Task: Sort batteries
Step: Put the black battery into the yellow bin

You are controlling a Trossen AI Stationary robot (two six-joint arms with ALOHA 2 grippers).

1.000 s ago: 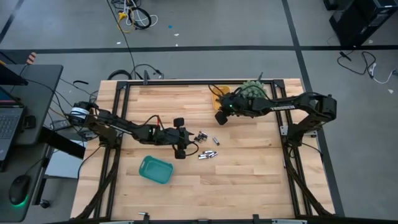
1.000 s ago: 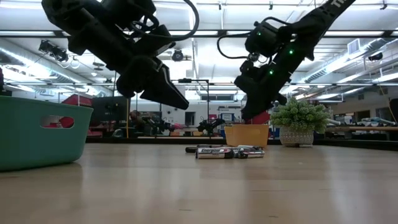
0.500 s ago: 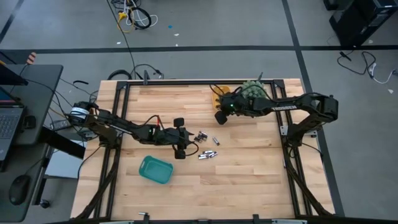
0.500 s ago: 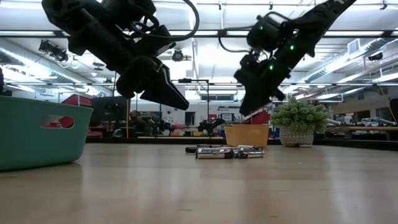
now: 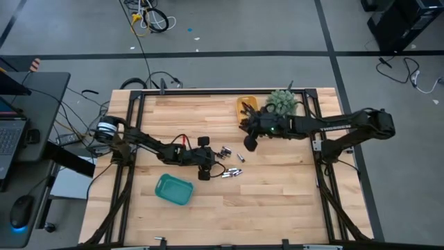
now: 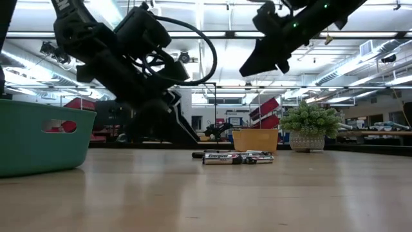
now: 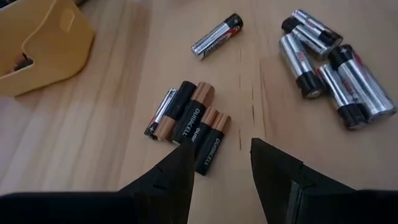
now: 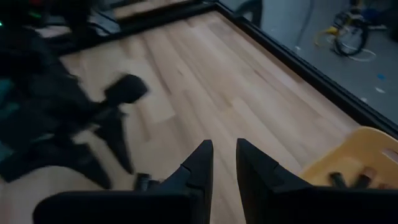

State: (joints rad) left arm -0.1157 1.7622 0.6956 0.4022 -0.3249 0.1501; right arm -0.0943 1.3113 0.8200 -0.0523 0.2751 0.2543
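Several batteries lie on the wooden table in three lots. A dark-and-copper cluster (image 7: pixel 189 121) (image 5: pixel 223 151) is closest to my left gripper. A silvery cluster (image 7: pixel 329 62) (image 5: pixel 232 173) and a single silvery cell (image 7: pixel 216 36) (image 5: pixel 239 157) lie a little farther from it. My left gripper (image 7: pixel 224 155) (image 5: pixel 211 161) is open and low over the table, its fingertips just short of the dark cluster. My right gripper (image 8: pixel 222 163) (image 5: pixel 248 144) hangs high above the table near the yellow tray (image 5: pixel 246 106), narrowly open and holding nothing.
The yellow tray (image 8: pixel 354 155) at the far side holds a few dark cells. A potted plant (image 5: pixel 283 103) stands right of it. A teal tray (image 5: pixel 173 189) (image 6: pixel 38 135) sits near the front, left of the batteries. Bare wood lies to the front right.
My left gripper has sunk toward the table at the batteries, still open. My right gripper has risen and swung away from the yellow tray toward the table's near edge. The batteries have not moved.
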